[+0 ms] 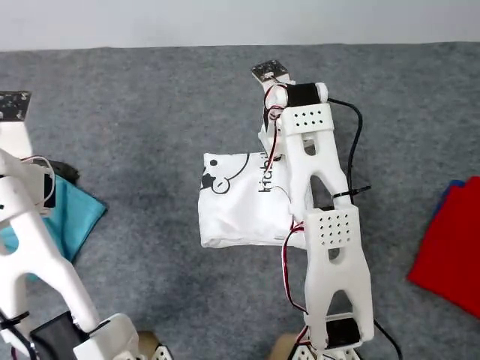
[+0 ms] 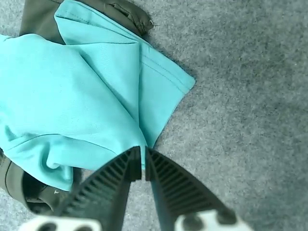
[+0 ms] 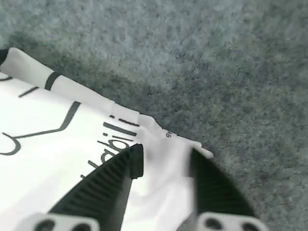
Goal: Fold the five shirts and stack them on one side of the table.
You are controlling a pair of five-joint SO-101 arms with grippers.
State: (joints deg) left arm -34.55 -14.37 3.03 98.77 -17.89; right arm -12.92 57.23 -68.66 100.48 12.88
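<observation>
At the middle of the bench (image 1: 150, 112), spot the white shirt (image 1: 240, 202) already squared into a compact folded packet, print side up. At its far corner, see the right claw (image 3: 163, 161) spread open, jaws astride the doubled edge w/ cloth between them, nothing clamped.

Over on the left side, see the left claw (image 2: 144, 161) closed to a slit, hovering empty above the teal shirt (image 2: 72, 96). Loosely folded, it seems, and lying on top of a dark shirt (image 2: 43, 19), so prob. the start of the stack.

Way off at the right edge, note a red shirt (image 1: 454, 240) w/ a blue shirt (image 1: 452, 186) peeking from under it. Can't tell if folded.

Judging the step in hand: finishing the white fold, approx. third of five.

Next, prob.:
- Close the right claw on that corner thru all layers.
- Lift low and carry across to the teal pile w/o letting the packet unroll.
- Take a deep bite, since a thin edge grip would likely peel the top layer only.
- Get the left claw to clear out first, else risk a clash over the pile.
- Leave red & blue for after.
</observation>
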